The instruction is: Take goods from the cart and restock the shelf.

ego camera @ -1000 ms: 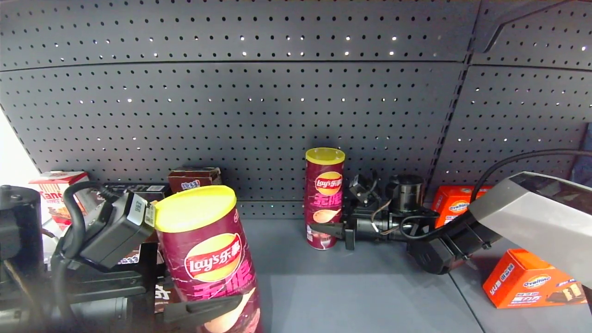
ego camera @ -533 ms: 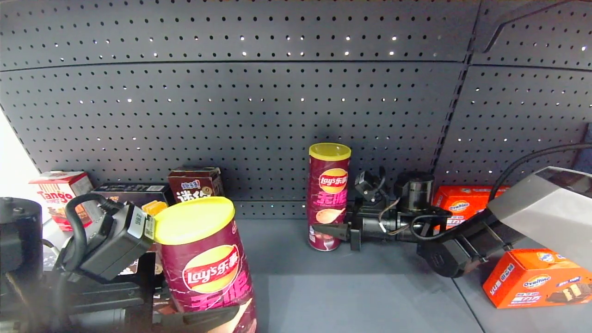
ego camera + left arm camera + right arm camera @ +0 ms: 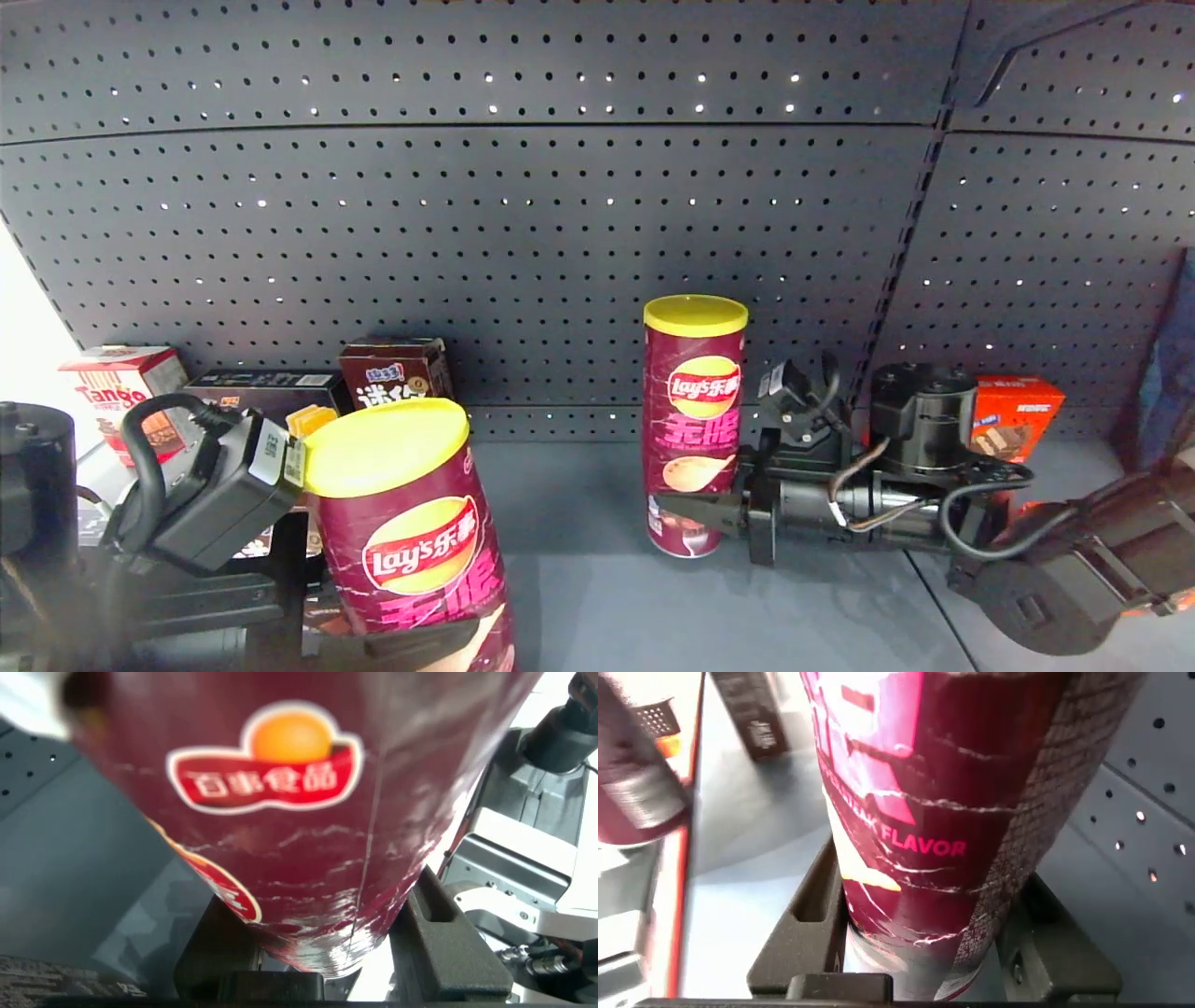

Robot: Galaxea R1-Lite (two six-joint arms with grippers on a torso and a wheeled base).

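Two chip cans in play, one per arm! The near can [image 3: 411, 532] sits low at the front left of the shelf [image 3: 579, 523], clamped near its base by the left gripper [image 3: 411, 644]. The left wrist view confirms it, with the jaws closed snugly on either side of the maroon tube and no gap to spare. That can stands close to upright, long axis vertical, yellow lid on top and logo facing the head camera. Further back and right of centre, the far can [image 3: 693, 420] is also upright, lid up, label to the front, just ahead of the pegboard back panel [image 3: 523, 233]. The right gripper [image 3: 686, 518] comes in from the right side and grips it low on the body, jaws pressed against both flanks, as the right wrist view shows. Whether its base touches the shelf board or hangs just above, I cannot tell. The two cans are well apart. Now the count of boxes: at least five. At the left back there are three, a red-and-white box [image 3: 117, 387], a dark flat box [image 3: 257, 387] and a brown box [image 3: 392, 369], all behind the near can. At the right back stands one orange box [image 3: 1018, 415], partly hidden behind the right arm, and a second lies at the front right, mostly hidden by the arm.
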